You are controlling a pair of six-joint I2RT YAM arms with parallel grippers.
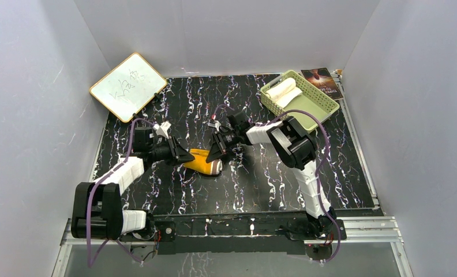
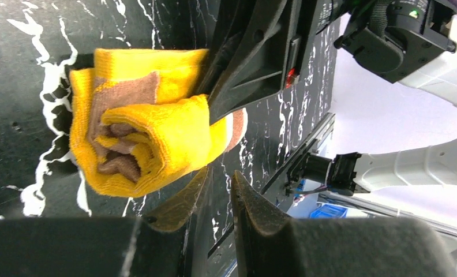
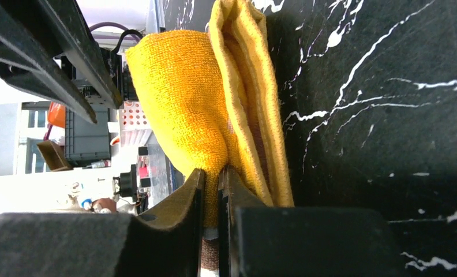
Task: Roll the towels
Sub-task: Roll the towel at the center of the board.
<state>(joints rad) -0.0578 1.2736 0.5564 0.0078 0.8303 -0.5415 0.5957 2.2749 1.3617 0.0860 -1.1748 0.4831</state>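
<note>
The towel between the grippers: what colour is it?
The towel is bright yellow, with brown patches inside its folds; the left wrist view shows it best.

From seven o'clock the left arm reaches in, its left gripper [image 1: 184,156] aimed toward three o'clock, jaws apart. From five o'clock the right arm folds over, and the right gripper [image 1: 217,154] is pinched tight on the yellow towel [image 1: 200,162].

Bright, even light, soft shadows (wrist views: blurred foreground, washed-out background)
</note>
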